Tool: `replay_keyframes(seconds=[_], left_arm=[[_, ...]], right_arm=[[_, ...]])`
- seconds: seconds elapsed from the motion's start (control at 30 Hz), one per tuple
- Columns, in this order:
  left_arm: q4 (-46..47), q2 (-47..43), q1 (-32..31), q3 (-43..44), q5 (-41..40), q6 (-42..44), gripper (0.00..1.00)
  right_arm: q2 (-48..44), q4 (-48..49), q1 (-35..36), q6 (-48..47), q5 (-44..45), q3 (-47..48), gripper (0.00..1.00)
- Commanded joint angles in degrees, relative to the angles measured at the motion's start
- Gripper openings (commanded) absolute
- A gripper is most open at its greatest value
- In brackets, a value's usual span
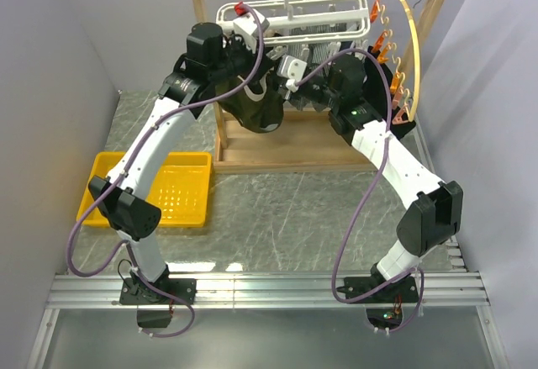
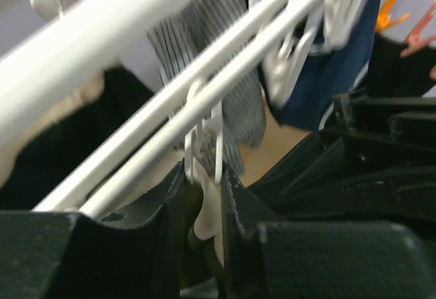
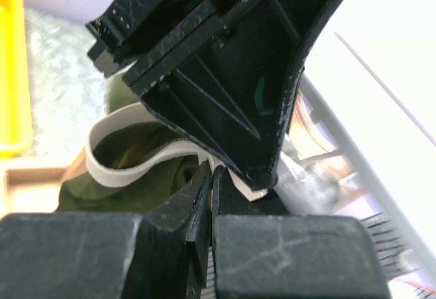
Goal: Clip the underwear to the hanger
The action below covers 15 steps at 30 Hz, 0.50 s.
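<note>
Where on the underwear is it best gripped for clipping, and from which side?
Grip the beige waistband of the underwear, coming edge-on from the right: it is a flat strip standing in an open loop, while the olive cloth sags below. The right pincer is shut on it that way.

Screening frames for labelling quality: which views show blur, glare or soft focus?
Top external: sharp, evenly lit, hanger crisp. Left wrist: hanger bars and navy garment smeared soft; only the clip near the lens reads clearer. Right wrist: upper right blown out to white, underwear fairly sharp, yellow tray blurred.
</note>
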Motion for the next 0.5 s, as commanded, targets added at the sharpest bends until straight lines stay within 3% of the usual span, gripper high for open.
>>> replay_keyframes(seconds=[0.0, 0.1, 0.33, 0.47], left_arm=[[-21.8, 3.7, -0.1, -2.8, 0.2, -1.5, 0.27], [-20.9, 3.2, -0.1, -3.0, 0.1, -2.2, 0.32], [-16.5, -0.1, 1.0, -3.7, 1.0, -5.8, 0.56], [-11.6, -4.0, 2.8, -6.9, 3.5, -8.7, 0.60]], right_arm=[[-0.2, 1.1, 0.1, -0.9, 1.0, 3.4, 0.00], [-0.2, 0.9, 0.0, -0.8, 0.9, 3.7, 0.00], [-0.2, 1.1, -0.3, -1.0, 1.2, 3.6, 0.00], [-0.5, 0.8, -0.4, -0.9, 1.2, 3.5, 0.00]])
